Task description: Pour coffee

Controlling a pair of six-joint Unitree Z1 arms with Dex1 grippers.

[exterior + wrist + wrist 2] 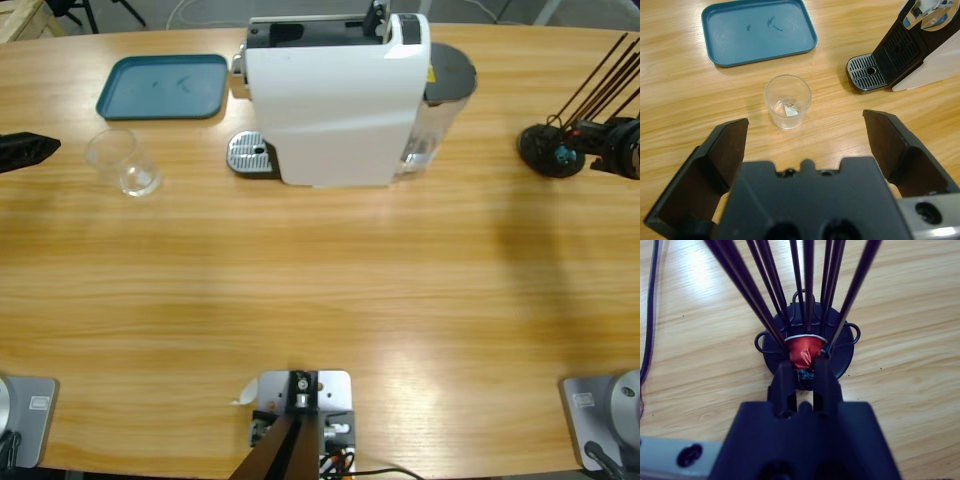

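A clear glass tumbler (123,162) stands upright on the table left of the white coffee machine (335,100). No coffee shows in it or anywhere else. My left gripper (35,148) is at the table's left edge, open. In the left wrist view the tumbler (787,101) stands a short way ahead of the left gripper (805,125), apart from both jaws. At the right edge my right gripper (600,140) reaches into a black wire capsule holder (548,150). There the right gripper (804,367) has its jaws drawn close on a red capsule (805,350) at the holder's base.
A teal tray (163,86) lies behind the tumbler, left of the machine. The machine's metal drip grid (250,155) juts out toward the tumbler. Its water tank (440,110) sits on its right side. The holder's black rods (765,285) fan out around the right gripper.
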